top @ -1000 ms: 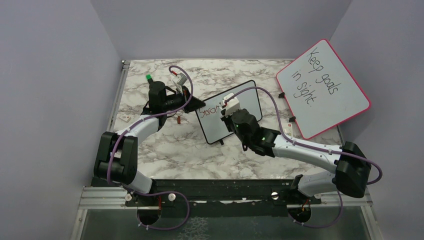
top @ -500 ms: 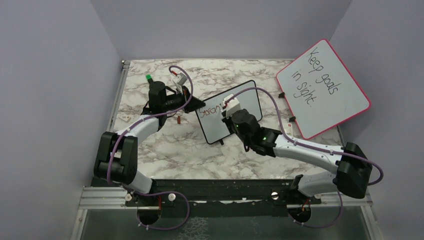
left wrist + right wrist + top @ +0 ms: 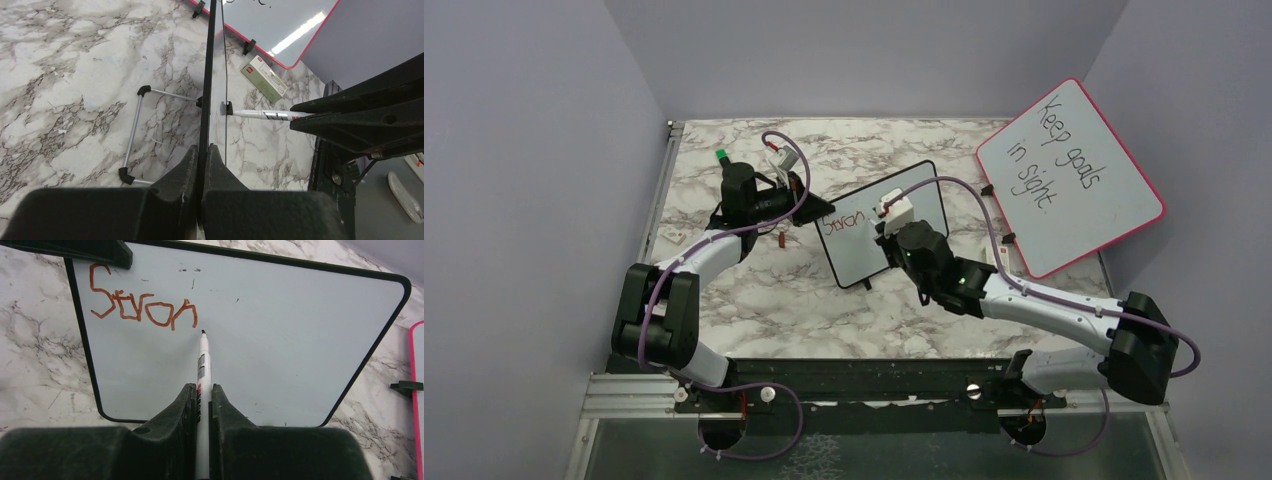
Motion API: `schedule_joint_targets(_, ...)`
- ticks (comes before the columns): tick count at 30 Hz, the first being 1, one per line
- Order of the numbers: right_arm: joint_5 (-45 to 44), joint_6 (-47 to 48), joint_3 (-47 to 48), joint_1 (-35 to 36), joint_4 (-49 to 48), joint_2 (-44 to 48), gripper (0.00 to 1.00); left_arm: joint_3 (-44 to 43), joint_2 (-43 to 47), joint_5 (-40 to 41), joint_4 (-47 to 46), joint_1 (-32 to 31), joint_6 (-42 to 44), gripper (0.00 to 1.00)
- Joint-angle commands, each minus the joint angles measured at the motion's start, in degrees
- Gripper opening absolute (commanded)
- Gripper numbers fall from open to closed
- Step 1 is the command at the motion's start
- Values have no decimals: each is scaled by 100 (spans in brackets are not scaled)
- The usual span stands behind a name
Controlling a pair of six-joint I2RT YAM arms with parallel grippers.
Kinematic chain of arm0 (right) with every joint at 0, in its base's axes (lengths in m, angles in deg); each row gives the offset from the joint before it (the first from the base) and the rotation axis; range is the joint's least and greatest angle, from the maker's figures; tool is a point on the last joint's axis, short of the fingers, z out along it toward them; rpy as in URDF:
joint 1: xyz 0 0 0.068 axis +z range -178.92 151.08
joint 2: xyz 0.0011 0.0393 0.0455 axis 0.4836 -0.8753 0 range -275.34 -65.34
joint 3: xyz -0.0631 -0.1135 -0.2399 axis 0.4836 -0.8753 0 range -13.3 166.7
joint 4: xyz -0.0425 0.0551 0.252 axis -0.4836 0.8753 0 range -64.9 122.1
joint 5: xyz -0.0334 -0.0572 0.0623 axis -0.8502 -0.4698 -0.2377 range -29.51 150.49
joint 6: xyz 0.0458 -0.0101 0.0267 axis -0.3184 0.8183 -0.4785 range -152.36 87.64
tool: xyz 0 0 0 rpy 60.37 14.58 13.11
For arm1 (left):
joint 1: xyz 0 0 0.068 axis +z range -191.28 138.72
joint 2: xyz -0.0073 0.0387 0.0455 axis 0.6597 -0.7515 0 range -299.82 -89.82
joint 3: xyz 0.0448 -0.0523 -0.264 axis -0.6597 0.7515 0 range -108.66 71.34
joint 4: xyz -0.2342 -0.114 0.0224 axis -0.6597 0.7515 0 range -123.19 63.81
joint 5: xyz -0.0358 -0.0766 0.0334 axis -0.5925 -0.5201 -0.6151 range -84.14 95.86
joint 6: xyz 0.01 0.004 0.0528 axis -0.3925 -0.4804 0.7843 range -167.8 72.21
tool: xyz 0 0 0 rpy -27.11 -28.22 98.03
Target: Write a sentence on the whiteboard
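White-shelled left arm (image 3: 696, 256) and right arm (image 3: 1049, 308), black joints, matte black left gripper (image 3: 202, 148) and right gripper (image 3: 202, 388), purple cables (image 3: 964, 188), green lights (image 3: 720, 156).

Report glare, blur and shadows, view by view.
Top external: even light, soft shadows, sharp. Left wrist: a bright glare streak on the pink board; near fingers dark. Right wrist: whiteboard evenly lit, letters crisp, no glare.
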Motion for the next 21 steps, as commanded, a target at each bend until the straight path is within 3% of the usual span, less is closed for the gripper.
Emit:
schedule_joint_targets(1,-122,-36,-118,-17,-360,261,1,85,-160,426,562,-59,239,0)
schedule_joint_targets(6,-230,-36,-378,-18,-790,447,1,71,-159,430,562,-54,239,0)
schedule_joint_targets(12,-480,128,-69,-26,-308,40,1,72,-159,429,571,-54,239,0)
schedule_joint_targets(21,-187,-40,-257,-159,-695,172,1,67,-158,414,580,-54,248,0)
